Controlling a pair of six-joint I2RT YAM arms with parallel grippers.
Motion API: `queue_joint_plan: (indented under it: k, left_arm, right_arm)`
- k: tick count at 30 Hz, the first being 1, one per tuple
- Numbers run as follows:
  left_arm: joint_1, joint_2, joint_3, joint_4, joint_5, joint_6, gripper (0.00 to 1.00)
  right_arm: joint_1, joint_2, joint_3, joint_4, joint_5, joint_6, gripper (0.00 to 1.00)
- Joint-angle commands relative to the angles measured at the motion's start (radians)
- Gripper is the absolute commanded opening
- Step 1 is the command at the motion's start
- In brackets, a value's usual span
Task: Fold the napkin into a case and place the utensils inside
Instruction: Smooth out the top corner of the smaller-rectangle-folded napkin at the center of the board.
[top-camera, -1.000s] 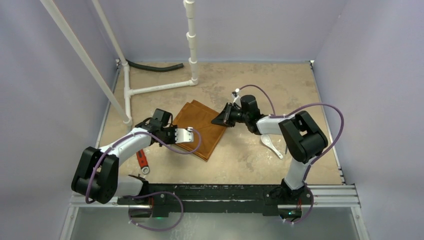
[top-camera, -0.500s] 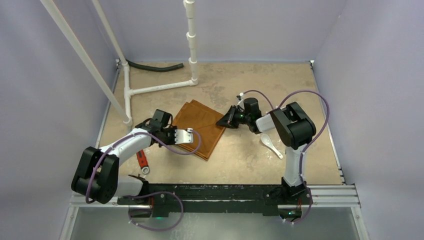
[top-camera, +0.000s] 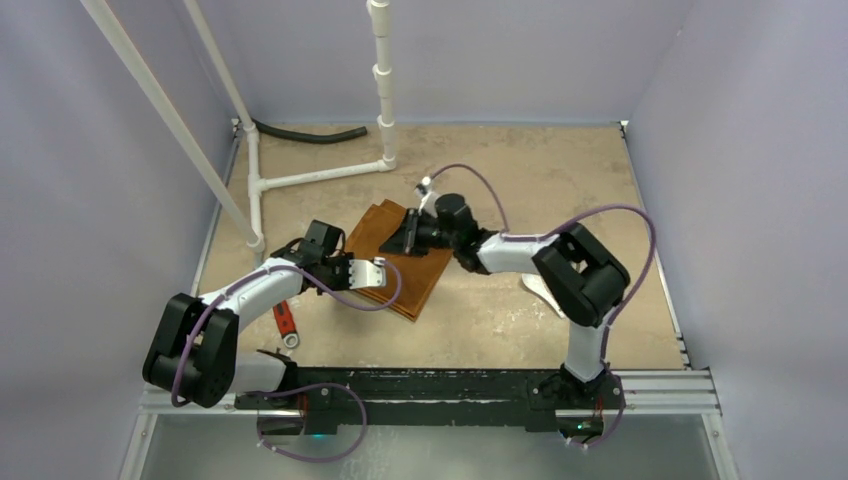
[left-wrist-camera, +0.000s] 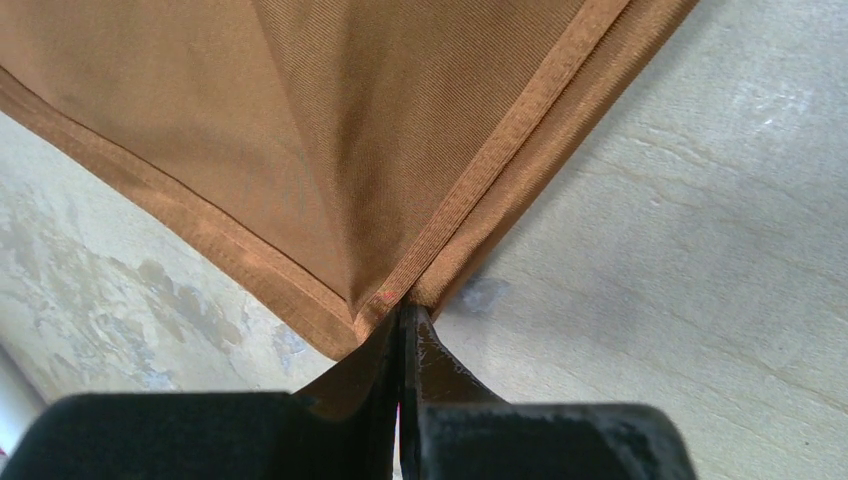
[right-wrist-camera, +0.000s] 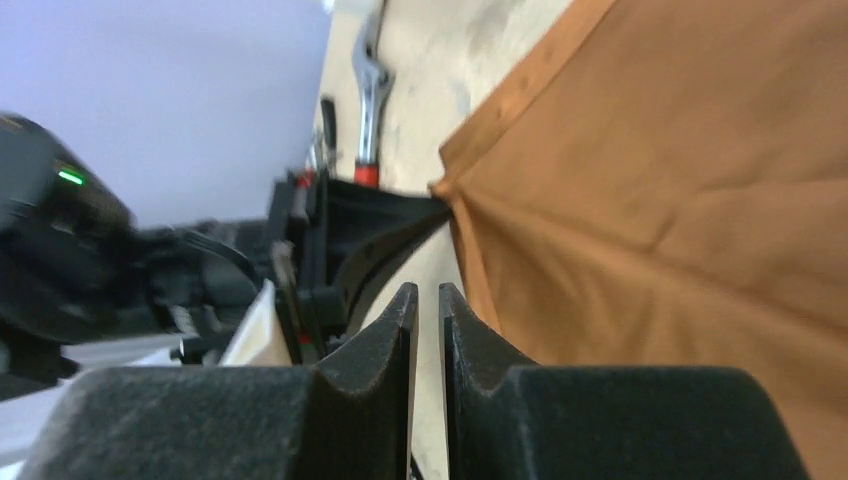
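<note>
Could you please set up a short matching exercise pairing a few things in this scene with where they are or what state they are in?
Column one:
1. left tool
2. right tool
3. napkin
4. red-handled wrench

Column two:
A. lying on the table beside the left arm
B. shut on a napkin corner
C. folded, flat on the table
D. over the napkin, gripping nothing, narrow gap showing

Pairs: 1-B, 2-D, 3-C, 4-A

Both arms (top-camera: 250, 290) are built from white links and chunky black joints, with purple cables (top-camera: 610, 215) looped along them. Matte black fingers (right-wrist-camera: 380, 360) are seen, green LED glowing at 9 o'clock.
</note>
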Motion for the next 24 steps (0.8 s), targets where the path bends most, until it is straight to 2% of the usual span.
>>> queue_joint_plan:
  k: [1, 3, 9, 11, 13, 17, 20, 24]
  left_arm:
    - [0.002, -0.006, -0.003, 0.043, -0.01, 0.013, 0.01]
    - [0.002, -0.007, 0.002, 0.048, -0.007, 0.007, 0.03]
    - [0.001, -0.022, 0.036, 0.022, -0.035, -0.002, 0.18]
    - [0.008, -0.042, 0.068, -0.005, -0.032, -0.013, 0.27]
    - [0.025, -0.059, 0.107, -0.049, 0.008, -0.028, 0.38]
    - [0.044, -0.051, 0.196, -0.179, 0.108, -0.035, 0.45]
    - [0.043, -0.026, 0.218, -0.226, 0.138, 0.004, 0.47]
    - [0.044, -0.008, 0.189, -0.227, 0.13, 0.072, 0.62]
  right_arm:
    - [0.078, 0.119, 0.021, 0.053, -0.049, 0.076, 0.15]
    - [0.108, 0.164, 0.054, 0.057, -0.057, 0.078, 0.13]
    - [0.118, 0.249, 0.065, 0.019, -0.044, 0.071, 0.08]
    - [0.118, 0.26, 0.063, 0.003, -0.018, 0.051, 0.06]
    - [0.119, 0.263, 0.057, 0.007, -0.003, 0.043, 0.05]
    - [0.117, 0.252, 0.048, 0.013, 0.006, 0.032, 0.04]
    - [0.118, 0.245, 0.053, 0.003, 0.005, 0.02, 0.03]
    - [0.119, 0.235, 0.053, 0.001, 0.005, 0.013, 0.03]
